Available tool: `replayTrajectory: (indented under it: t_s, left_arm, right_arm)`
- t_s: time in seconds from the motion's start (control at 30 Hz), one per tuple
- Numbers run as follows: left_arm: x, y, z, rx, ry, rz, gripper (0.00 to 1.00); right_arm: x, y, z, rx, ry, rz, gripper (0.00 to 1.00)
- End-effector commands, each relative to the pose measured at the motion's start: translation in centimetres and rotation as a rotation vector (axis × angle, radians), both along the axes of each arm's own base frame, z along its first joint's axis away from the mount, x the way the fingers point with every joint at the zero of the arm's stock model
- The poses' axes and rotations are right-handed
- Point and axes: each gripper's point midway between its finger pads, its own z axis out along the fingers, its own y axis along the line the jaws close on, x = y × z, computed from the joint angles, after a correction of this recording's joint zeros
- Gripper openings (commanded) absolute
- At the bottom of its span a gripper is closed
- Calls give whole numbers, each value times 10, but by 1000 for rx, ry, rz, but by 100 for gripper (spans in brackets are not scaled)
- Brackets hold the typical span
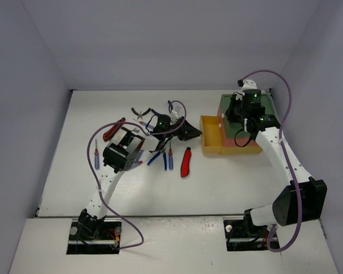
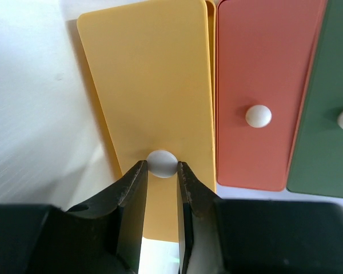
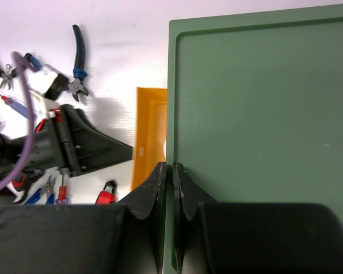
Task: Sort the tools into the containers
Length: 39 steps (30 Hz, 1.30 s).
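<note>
Left wrist view: L end effector (image 2: 161, 166) grips knob (image 2: 162, 162) of yellow drawer (image 2: 148, 74); right wrist view: R end effector (image 3: 172, 169), closed, at green top (image 3: 263, 114) edge. Drawer prob. light, stiff, slick plastic; knob's the hold.

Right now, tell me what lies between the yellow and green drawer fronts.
The red-orange drawer front lies between the yellow drawer front and the green drawer front, shown in the left wrist view.
</note>
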Motion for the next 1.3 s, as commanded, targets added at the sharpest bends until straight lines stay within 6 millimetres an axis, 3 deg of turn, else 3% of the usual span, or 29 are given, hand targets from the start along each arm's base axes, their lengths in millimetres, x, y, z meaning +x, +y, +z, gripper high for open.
replayTrajectory:
  t_s: [0.0,0.33,0.7,0.8,1.0,1.13,1.17,1.27]
  left_arm:
    - [6,16,74,-74,-183,-6,0]
    - [-6,35,52,-8,-173,-19,0]
    - [-8,56,40,28,-155,6,0]
    - [-11,57,45,23,-157,2,1]
    - [-10,65,91,16,-230,25,47]
    - [-15,79,122,93,-286,54,62]
    - [-16,83,118,137,-282,59,64]
    - [-20,96,135,221,-324,85,68]
  right_arm:
    - [-4,-27,3,-75,-13,-80,0]
    - [-6,-29,1,-76,-8,-85,0]
    - [-4,-28,4,-67,-14,-85,0]
    - [-4,-28,5,-64,-18,-87,0]
    - [-3,-29,22,-68,-56,-86,0]
    - [-4,-30,41,-72,-103,-83,5]
    - [-5,-30,46,-75,-116,-79,5]
    - [-6,-30,59,-83,-148,-70,12]
